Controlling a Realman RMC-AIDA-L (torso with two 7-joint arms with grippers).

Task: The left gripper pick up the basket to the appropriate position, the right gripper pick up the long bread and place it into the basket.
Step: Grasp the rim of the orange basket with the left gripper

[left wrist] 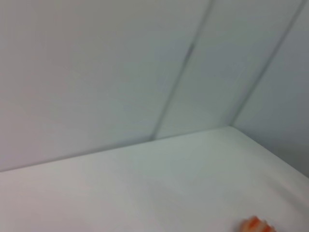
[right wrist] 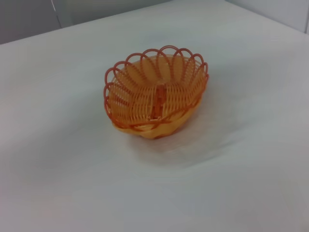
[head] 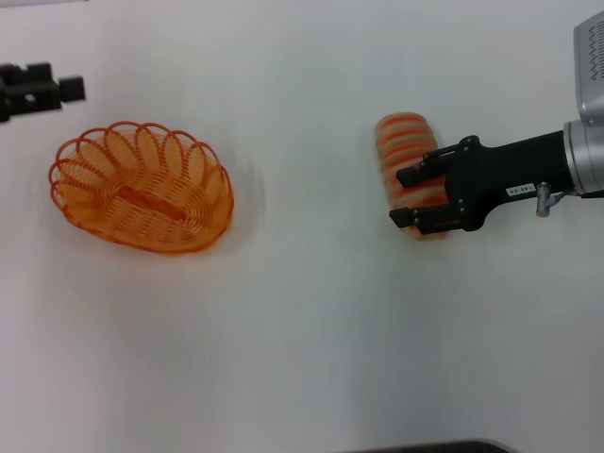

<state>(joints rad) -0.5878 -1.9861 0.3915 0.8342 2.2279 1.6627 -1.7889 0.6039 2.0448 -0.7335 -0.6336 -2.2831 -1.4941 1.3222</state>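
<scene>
Hovering: right gripper (head: pixel 407 197) sits over the long bread (head: pixel 408 160), 2 fingers spread, one at mid-loaf, one near its nearer end; loaf not visibly pinched yet.
Bread spot: on the white table (head: pixel 311 359), right of centre, well apart from the basket (head: pixel 142 186).
Basket: empty, resting on the table left of centre, nothing holding it; right wrist view shows it (right wrist: pixel 155 92) upright.
Left gripper (head: pixel 38 90): at far left edge, just beyond the basket's rim, not touching; fingers cannot tell.
Risk 1: grip looks off-centre toward the near end, so the loaf may tip or swing when lifted.
Risk 2: rounded ridged loaf could slip if the close is shallow.
Risk 3: basket clearly longer than the bread, but a skewed drop may catch the looped rim.
</scene>
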